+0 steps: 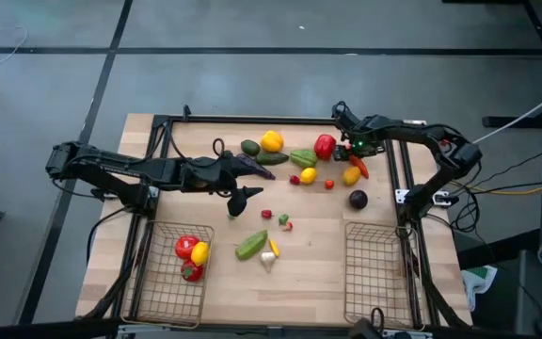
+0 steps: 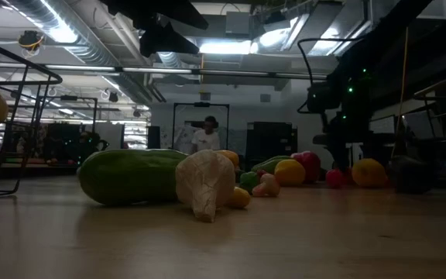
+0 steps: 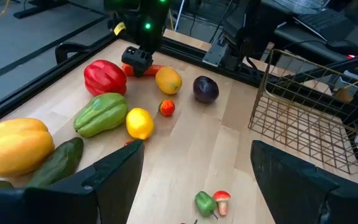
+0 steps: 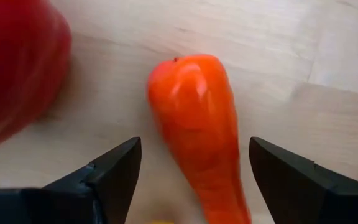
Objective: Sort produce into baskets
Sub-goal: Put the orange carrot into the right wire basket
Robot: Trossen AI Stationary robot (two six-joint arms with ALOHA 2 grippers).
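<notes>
While my left gripper point(image 1: 236, 203) hovers spread and empty at center-left of the high view, glossy plastic produce point(image 1: 304, 162) clusters upper center. Two shallow wire-mesh baskets point(image 1: 166, 292) sit lower left and lower right. My right gripper point(image 4: 191, 171) straddles, fingers wide, a smooth tapered orange carrot point(image 4: 194, 127).

grey concrete floor point(image 1: 280, 56) all round my pincers, crossed by dark tape lines point(image 1: 111, 56). wooden table top point(image 1: 318, 254) under them. far beyond them, open ceiling with silver ducts point(image 2: 84, 35) and bright strip lights point(image 2: 231, 48), a dark doorway frame point(image 2: 200, 108), a person point(image 2: 206, 136) standing there.
</notes>
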